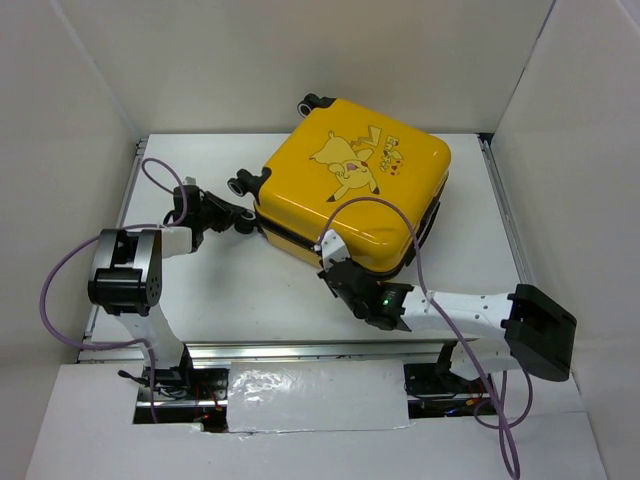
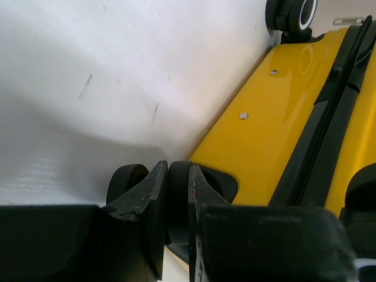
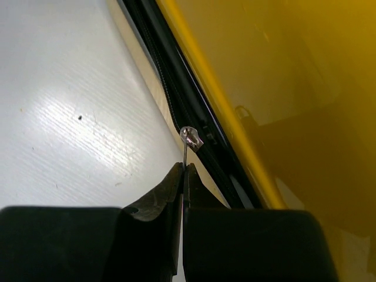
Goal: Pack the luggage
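Observation:
The yellow luggage [image 1: 355,185] with the Pikachu lid lies flat and closed in the middle of the table. My left gripper [image 1: 243,215] is shut on one of its black wheels [image 2: 177,200] at the near left corner; the yellow shell [image 2: 276,135] and the black zip line run up to the right. My right gripper [image 1: 335,272] is at the near edge of the case, shut on the thin metal zipper pull [image 3: 187,150], which hangs from the slider on the black zip track [image 3: 170,100].
White walls enclose the white table [image 1: 250,300] on three sides. A second wheel [image 2: 292,14] of the case shows at the far end in the left wrist view. Purple cables loop over both arms.

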Available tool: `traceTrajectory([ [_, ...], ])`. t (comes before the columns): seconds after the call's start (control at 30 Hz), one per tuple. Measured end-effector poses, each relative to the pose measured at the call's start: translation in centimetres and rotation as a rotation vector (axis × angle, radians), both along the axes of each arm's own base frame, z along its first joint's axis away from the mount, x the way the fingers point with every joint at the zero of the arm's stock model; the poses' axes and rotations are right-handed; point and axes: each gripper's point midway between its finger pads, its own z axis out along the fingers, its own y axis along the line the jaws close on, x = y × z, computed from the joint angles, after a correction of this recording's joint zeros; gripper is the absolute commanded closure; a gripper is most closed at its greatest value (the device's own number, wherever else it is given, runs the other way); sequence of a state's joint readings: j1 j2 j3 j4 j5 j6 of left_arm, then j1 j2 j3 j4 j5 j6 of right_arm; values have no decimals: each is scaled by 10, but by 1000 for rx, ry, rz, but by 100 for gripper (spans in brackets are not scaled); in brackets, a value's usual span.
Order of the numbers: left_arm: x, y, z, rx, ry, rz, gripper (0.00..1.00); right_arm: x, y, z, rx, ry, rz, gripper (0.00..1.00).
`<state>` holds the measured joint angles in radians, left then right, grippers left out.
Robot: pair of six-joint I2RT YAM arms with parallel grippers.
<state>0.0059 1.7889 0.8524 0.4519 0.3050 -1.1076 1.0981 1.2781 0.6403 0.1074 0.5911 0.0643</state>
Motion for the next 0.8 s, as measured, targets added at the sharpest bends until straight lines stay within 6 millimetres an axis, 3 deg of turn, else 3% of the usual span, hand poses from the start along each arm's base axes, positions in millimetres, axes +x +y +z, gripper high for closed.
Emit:
traceTrajectory([
  [0.23,-9,-9,-1,-7,25,-28,100,9,11,2,35,-3,-45,100],
  [0.27,-10,-9,-1,-7,27,-28,100,10,10,2,41,-1,-56,77],
  [0.33,-10,-10,-2,-10,34,-34,100,10,11,6,65,9,-83,53],
  [0.37,-12,-11,-2,-14,40,-40,100,11,14,14,81,10,-94,35],
  [0.4,-13,-13,-2,-20,46,-50,100,12,18,25,103,11,-108,31],
  [0.5,-18,-18,-2,-36,68,-79,100,11,29,71,146,4,-147,33],
  [0.6,-21,-22,-2,-44,89,-101,100,0,28,113,206,38,-174,40],
  [0.63,-23,-23,-3,-47,95,-107,100,-3,24,127,232,59,-184,48],
  [0.7,-25,-24,-3,-51,100,-118,100,-2,6,154,299,82,-231,54],
  [0.8,-28,-26,-4,-53,100,-132,100,13,-43,173,399,131,-358,80],
])
